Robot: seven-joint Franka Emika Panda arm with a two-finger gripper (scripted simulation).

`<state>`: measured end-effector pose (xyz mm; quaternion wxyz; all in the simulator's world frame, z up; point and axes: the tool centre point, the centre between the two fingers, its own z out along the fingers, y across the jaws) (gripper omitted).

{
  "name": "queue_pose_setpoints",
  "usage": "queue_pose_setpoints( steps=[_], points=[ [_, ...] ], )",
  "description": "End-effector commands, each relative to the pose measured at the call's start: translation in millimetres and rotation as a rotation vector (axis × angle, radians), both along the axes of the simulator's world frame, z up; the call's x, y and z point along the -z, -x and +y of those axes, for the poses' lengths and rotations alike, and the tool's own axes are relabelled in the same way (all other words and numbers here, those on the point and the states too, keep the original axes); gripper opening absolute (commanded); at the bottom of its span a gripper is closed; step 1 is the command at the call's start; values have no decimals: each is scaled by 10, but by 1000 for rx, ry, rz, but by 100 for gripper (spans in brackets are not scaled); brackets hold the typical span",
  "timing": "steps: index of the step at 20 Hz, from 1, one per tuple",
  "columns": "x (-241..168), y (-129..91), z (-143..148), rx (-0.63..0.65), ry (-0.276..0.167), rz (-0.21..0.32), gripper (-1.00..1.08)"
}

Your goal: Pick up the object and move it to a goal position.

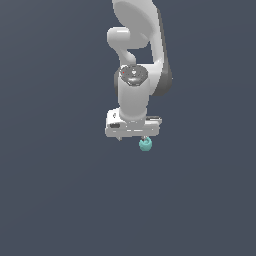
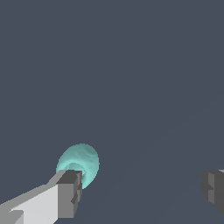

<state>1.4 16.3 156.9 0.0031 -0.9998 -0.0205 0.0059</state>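
The object (image 1: 145, 145) is a tiny teal roundish blob on the dark grey floor, just below the white gripper (image 1: 132, 138) at its finger on the exterior view's right. In the wrist view the object (image 2: 81, 161) lies just past the tip of one grey finger (image 2: 69, 192) and partly behind it. It is not in the gap between the two fingers. The other finger (image 2: 213, 189) stands far off at the frame's edge. The gripper (image 2: 141, 190) is open wide and holds nothing.
The white arm (image 1: 135, 55) rises above the gripper toward the top of the exterior view. Plain dark grey floor (image 1: 60, 200) spreads all around; no other objects or goal marker show.
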Motion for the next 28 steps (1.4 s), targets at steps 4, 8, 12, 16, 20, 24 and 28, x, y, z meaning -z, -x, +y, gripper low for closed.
queue_pose_setpoints(
  steps=[4, 8, 12, 16, 20, 24, 28],
  points=[
    [14, 4, 7, -10, 1, 3, 100],
    [56, 16, 23, -44, 3, 13, 100],
    [62, 17, 23, -55, 3, 16, 100],
    [68, 22, 34, -42, 3, 14, 100],
    [100, 39, 73, -13, 4, 14, 100],
    [148, 68, 133, 35, 4, 12, 100],
    [214, 109, 214, 100, 5, 10, 100]
  ],
)
